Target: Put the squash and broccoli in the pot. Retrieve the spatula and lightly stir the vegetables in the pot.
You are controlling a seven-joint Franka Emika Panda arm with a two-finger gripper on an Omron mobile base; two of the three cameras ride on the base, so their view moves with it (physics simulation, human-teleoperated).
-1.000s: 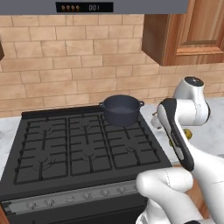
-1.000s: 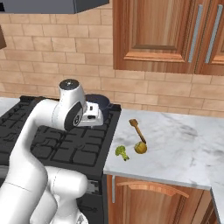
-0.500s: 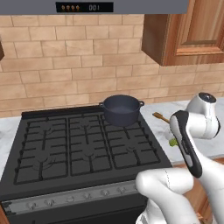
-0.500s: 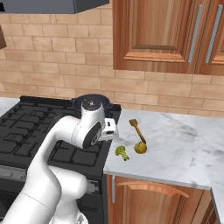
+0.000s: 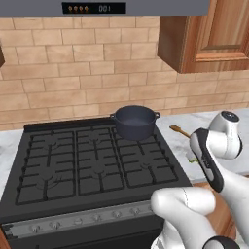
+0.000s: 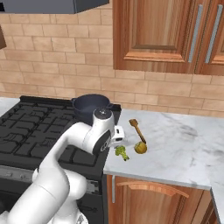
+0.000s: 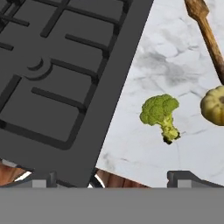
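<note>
Hand view, left to right: stove (image 7: 57,74), dark grate, taking the left half; marble worktop (image 7: 148,57) on the right; broccoli (image 7: 160,112) lying on the marble just beside the stove's edge, stalk toward the bottom of the view; squash (image 7: 214,105) near the broccoli at the right edge, apart from it; spatula (image 7: 208,35) running up from the squash to the upper right. Claw (image 7: 111,177): tips spread wide at the bottom of the view, nothing between them, broccoli lying off toward the right tip rather than midway.

Right base view, left to right: pot (image 6: 92,107) on the stove's rear right burner; claw (image 6: 117,139) low over the worktop's left edge; broccoli (image 6: 121,152) just beside it; squash (image 6: 140,148); spatula (image 6: 135,128) behind the squash.

Left base view: pot (image 5: 135,120), nothing visible inside; spatula (image 5: 179,130) tip on the worktop to its right.

Step in hand, judged: reach for the broccoli. To do it well: shift the claw sideways until the floret sits midway between the tips, descend straight, close on the bushy head rather than the thin stalk, keep clear of the squash, lift well above the pot's rim before carrying across.
</note>
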